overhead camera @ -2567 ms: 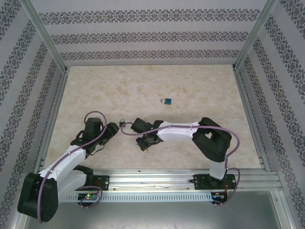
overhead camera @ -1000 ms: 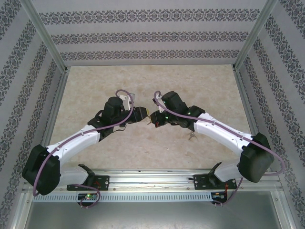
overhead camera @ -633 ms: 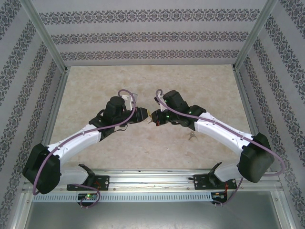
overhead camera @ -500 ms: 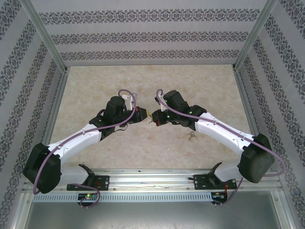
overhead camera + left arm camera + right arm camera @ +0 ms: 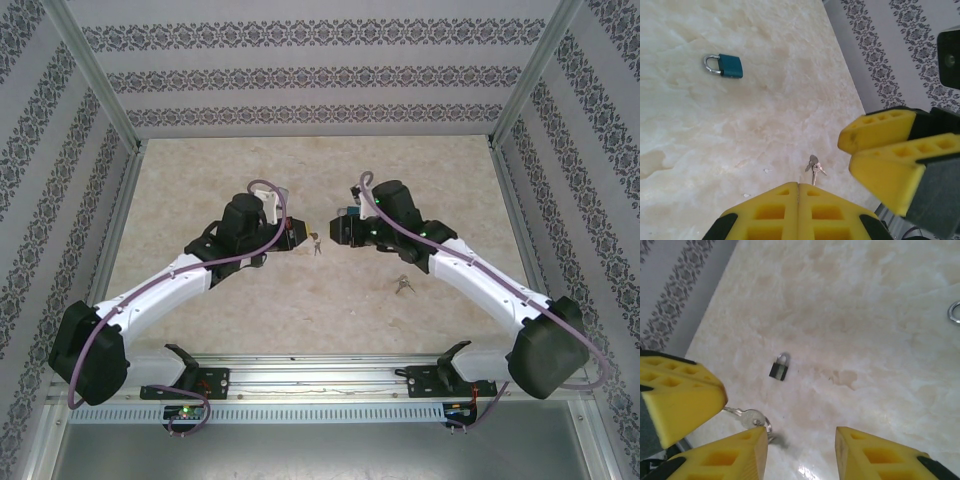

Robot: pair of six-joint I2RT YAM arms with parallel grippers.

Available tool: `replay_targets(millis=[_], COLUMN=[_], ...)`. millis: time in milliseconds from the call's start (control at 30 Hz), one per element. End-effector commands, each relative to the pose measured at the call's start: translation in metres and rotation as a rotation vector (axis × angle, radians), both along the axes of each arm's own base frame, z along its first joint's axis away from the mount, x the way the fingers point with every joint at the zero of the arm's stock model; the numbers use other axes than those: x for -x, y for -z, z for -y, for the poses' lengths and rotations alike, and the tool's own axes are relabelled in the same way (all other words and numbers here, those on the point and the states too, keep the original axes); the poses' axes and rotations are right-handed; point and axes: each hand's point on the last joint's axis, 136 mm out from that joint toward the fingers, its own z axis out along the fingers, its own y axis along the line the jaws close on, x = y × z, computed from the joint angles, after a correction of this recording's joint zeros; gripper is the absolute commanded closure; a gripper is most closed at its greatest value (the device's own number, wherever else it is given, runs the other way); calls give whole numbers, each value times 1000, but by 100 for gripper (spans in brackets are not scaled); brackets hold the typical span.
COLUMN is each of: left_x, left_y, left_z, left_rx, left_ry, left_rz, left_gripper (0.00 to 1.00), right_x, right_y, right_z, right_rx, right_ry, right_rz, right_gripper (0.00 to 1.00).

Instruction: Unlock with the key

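Note:
My left gripper [image 5: 300, 237] is shut on the blade of a silver key [image 5: 747, 416]. The key's head and ring stick out past its yellow finger [image 5: 680, 395], and in the top view the key [image 5: 316, 243] hangs just off the tips. In the left wrist view the shut tips [image 5: 798, 185] hide the key. My right gripper [image 5: 800, 432] faces it, open and a short gap away, with nothing between its fingers [image 5: 880, 132]. A blue padlock [image 5: 724, 65] lies on the table by the right gripper [image 5: 338, 228]. A dark padlock [image 5: 780, 367] lies further left.
A loose bunch of keys [image 5: 403, 285] lies on the marble tabletop [image 5: 300, 180] under the right forearm, and it is also in the left wrist view [image 5: 813, 165]. Patterned walls and aluminium rails [image 5: 110, 230] close in the sides and back.
The left gripper has closed on the key where the two grippers met. The right gripper has opened, let go and pulled back to the right.

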Motion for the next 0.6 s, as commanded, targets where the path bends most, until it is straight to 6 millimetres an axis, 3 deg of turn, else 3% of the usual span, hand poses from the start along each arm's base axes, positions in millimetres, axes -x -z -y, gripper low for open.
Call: replay_targets(millis=[0, 233, 433, 567], left_x=[-5, -5, -2, 0], left_y=[-25, -57, -82, -89], left_z=[2, 18, 27, 31], left_rx=[19, 172, 262, 300], left_ry=[28, 87, 134, 157], left_rz=[62, 104, 147, 151], left_gripper=[100, 100, 100, 100], right_x=[-7, -12, -1, 3], right_y=[-31, -69, -85, -87], right_z=[-5, 2, 0, -1], right_rx=[-228, -567, -644, -648], right_ry=[-19, -95, -172, -186], right_rz=[24, 47, 78, 85], right_gripper=[58, 57, 58, 53])
